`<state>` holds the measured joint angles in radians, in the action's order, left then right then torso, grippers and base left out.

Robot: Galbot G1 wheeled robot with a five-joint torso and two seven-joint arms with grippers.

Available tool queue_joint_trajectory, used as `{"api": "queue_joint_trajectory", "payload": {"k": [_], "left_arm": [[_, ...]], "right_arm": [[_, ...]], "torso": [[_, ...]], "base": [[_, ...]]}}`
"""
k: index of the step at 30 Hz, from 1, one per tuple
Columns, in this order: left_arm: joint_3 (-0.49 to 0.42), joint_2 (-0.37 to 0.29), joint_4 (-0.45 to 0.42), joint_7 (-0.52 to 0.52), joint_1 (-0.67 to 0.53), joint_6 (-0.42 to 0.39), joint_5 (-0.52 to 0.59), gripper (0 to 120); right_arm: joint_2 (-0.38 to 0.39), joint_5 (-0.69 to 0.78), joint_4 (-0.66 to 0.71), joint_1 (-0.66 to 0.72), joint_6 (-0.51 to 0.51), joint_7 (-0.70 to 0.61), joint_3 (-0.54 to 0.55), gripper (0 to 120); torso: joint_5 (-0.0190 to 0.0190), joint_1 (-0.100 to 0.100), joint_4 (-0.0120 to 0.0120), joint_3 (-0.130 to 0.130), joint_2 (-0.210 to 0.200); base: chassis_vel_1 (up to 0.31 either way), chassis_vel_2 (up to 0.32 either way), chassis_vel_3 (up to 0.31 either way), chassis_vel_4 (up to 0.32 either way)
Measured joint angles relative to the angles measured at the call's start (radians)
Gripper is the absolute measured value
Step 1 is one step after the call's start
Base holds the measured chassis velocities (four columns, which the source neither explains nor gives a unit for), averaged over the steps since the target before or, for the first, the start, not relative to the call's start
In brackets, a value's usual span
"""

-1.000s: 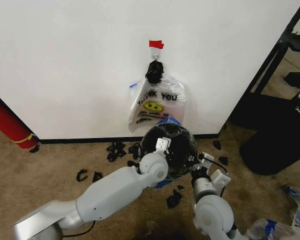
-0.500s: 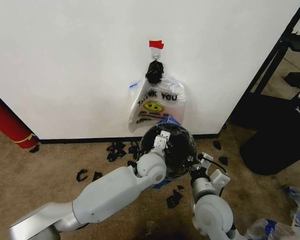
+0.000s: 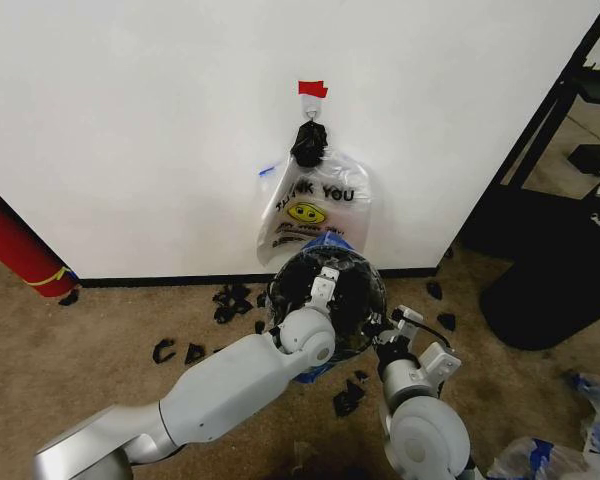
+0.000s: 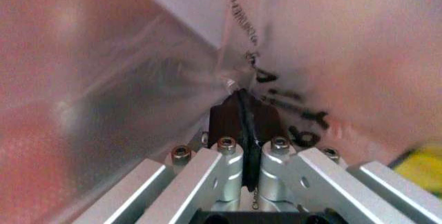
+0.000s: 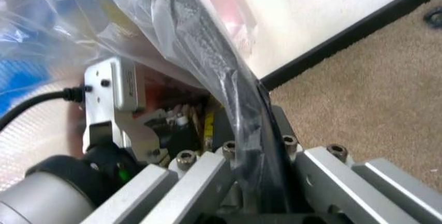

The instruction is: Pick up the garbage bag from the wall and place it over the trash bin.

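Note:
The small round black trash bin [image 3: 355, 310] stands on the carpet below the white wall [image 3: 130, 130], under the red tape [image 3: 313, 88]. The crinkly translucent garbage bag [image 3: 298, 285] with blue patches lies stretched over the bin's top. At the bin's middle, my left gripper [image 3: 324, 280] is shut on the bag's film. The left wrist view has its fingers [image 4: 233, 154] pressed together on a thin fold of plastic [image 4: 138, 79]. My right gripper [image 3: 385, 322], at the bin's right rim, is shut on a bunched fold of the bag [image 5: 186, 22].
A clear "THANK YOU" bag [image 3: 315, 205] and a black knotted bundle [image 3: 308, 145] hang on the wall just above the bin. Black scraps [image 3: 230, 298] litter the carpet. A large black rounded object [image 3: 550, 290] sits at the right and a red cylinder [image 3: 15, 250] at the left.
The bag's film has spread slightly to the left over the bin. My left arm shifted a little and my right gripper edged left.

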<state>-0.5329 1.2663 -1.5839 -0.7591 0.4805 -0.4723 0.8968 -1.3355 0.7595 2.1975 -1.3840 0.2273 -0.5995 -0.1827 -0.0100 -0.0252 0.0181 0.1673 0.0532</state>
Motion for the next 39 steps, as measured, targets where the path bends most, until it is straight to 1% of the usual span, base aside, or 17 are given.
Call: {"api": "queue_joint_trajectory", "payload": {"k": [13, 15, 16, 17, 19, 20, 22, 23, 24, 25, 27, 30, 31, 37, 39], "left_arm": [[-0.002, -0.003, 0.016, 0.001, -0.008, -0.013, 0.008, 0], [-0.001, -0.017, -0.011, -0.004, -0.001, -0.021, 0.014, 0], [-0.002, -0.028, -0.039, -0.009, 0.005, -0.027, 0.022, 0], [-0.002, -0.028, -0.039, -0.009, 0.005, -0.027, 0.022, 0], [-0.003, -0.045, -0.084, -0.017, 0.012, -0.041, 0.036, 0], [-0.007, -0.065, -0.134, -0.029, 0.016, -0.061, 0.062, 0], [-0.007, -0.081, -0.181, -0.058, 0.017, -0.085, 0.134, 0], [-0.008, -0.089, -0.202, -0.078, 0.013, -0.101, 0.188, 0], [-0.008, -0.089, -0.202, -0.078, 0.013, -0.101, 0.188, 0], [-0.011, -0.095, -0.210, -0.087, 0.007, -0.111, 0.219, 0], [-0.030, -0.109, -0.199, -0.092, -0.015, -0.144, 0.272, 0], [-0.040, -0.103, -0.178, -0.094, -0.022, -0.162, 0.312, 0], [-0.040, -0.103, -0.178, -0.094, -0.022, -0.162, 0.312, 0], [-0.047, -0.057, -0.093, -0.074, -0.022, -0.151, 0.278, 0], [-0.049, -0.051, -0.083, -0.072, -0.024, -0.148, 0.273, 0]], "right_arm": [[0.002, 0.017, 0.003, 0.000, 0.012, 0.004, 0.010, 0], [0.001, 0.023, -0.011, 0.010, 0.012, -0.005, 0.002, 0], [0.001, 0.029, -0.021, 0.020, 0.012, -0.015, -0.004, 0], [0.001, 0.029, -0.021, 0.020, 0.012, -0.015, -0.004, 0], [0.002, 0.032, -0.035, 0.031, 0.011, -0.022, -0.012, 0], [0.004, 0.014, -0.045, 0.034, 0.010, -0.019, -0.014, 0], [0.007, -0.047, -0.056, 0.032, -0.002, 0.004, -0.011, 0], [0.009, -0.085, -0.060, 0.028, -0.011, 0.019, -0.008, 0], [0.009, -0.085, -0.060, 0.028, -0.011, 0.019, -0.008, 0], [0.011, -0.117, -0.062, 0.024, -0.018, 0.034, -0.004, 0], [0.014, -0.150, -0.056, 0.014, -0.024, 0.054, 0.005, 0], [0.014, -0.152, -0.052, 0.011, -0.025, 0.056, 0.005, 0], [0.014, -0.152, -0.052, 0.011, -0.025, 0.056, 0.005, 0], [0.016, -0.151, -0.033, -0.003, -0.025, 0.061, 0.018, 0], [0.016, -0.150, -0.033, -0.003, -0.025, 0.061, 0.019, 0]], "torso": [[-0.0001, 0.000, 0.0000, 0.000, 0.000], [0.0000, 0.000, 0.0000, 0.000, 0.000], [0.0000, 0.000, -0.0001, 0.000, 0.000], [0.0000, 0.000, -0.0001, 0.000, 0.000], [-0.0001, 0.000, -0.0001, 0.000, 0.000], [0.0000, 0.000, -0.0001, 0.000, 0.000], [0.0000, 0.000, -0.0002, 0.000, 0.000], [-0.0001, 0.000, -0.0002, 0.000, 0.000], [-0.0001, 0.000, -0.0002, 0.000, 0.000], [-0.0001, 0.000, 0.0000, 0.000, 0.000], [0.0000, 0.000, -0.0001, 0.000, 0.000], [0.0000, 0.000, -0.0001, 0.000, 0.000], [0.0000, 0.000, -0.0001, 0.000, 0.000], [0.0000, 0.000, 0.0000, 0.000, 0.000], [0.0000, 0.000, -0.0001, 0.000, 0.000]], "base": [[0.000, 0.000, 0.000, 0.000], [0.000, 0.000, 0.000, 0.000], [0.000, 0.000, 0.000, 0.000], [0.000, 0.000, 0.000, 0.000], [0.000, 0.000, 0.000, 0.000], [0.000, 0.000, 0.000, 0.000], [0.000, 0.000, 0.000, 0.000], [0.000, 0.000, 0.000, 0.000], [0.000, 0.000, 0.000, 0.000], [0.000, 0.000, 0.000, 0.000], [0.000, 0.000, 0.000, 0.000], [0.000, 0.000, 0.000, 0.000], [0.000, 0.000, 0.000, 0.000], [0.000, 0.000, 0.000, 0.000], [0.000, 0.000, 0.000, 0.000]]}}
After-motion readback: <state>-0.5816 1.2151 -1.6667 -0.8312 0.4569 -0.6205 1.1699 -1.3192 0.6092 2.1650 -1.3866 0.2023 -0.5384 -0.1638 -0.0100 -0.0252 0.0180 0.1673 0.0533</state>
